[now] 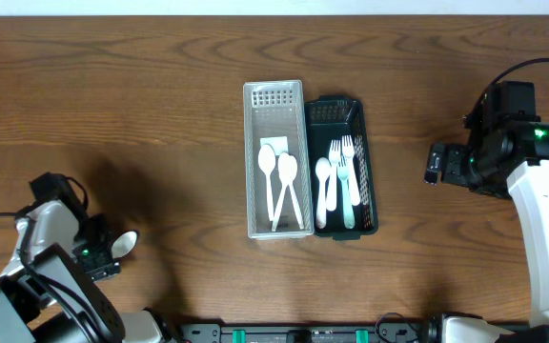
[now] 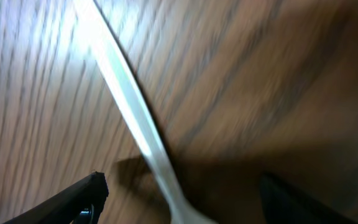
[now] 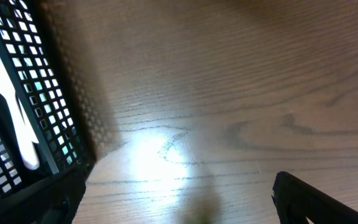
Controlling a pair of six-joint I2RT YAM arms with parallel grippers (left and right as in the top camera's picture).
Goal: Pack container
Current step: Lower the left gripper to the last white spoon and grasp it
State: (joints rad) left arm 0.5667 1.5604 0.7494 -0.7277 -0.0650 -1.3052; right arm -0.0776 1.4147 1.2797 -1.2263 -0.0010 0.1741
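A white basket (image 1: 252, 162) at the table's centre holds three white spoons (image 1: 279, 181). A black basket (image 1: 371, 171) beside it holds a white spoon and forks (image 1: 341, 176). My left gripper (image 1: 103, 252) is at the bottom left, low over the table. In the left wrist view its fingers (image 2: 185, 202) are open on either side of a loose white spoon (image 2: 129, 106) lying on the wood. This spoon's bowl shows in the overhead view (image 1: 124, 244). My right gripper (image 1: 434, 164) is right of the black basket, and in the right wrist view it (image 3: 179, 199) is open and empty.
The black basket's mesh wall (image 3: 55, 118) with a white utensil (image 3: 11, 106) inside fills the left of the right wrist view. Bare wood lies between the right fingers. The wooden table (image 1: 160, 114) extends on all sides of the baskets.
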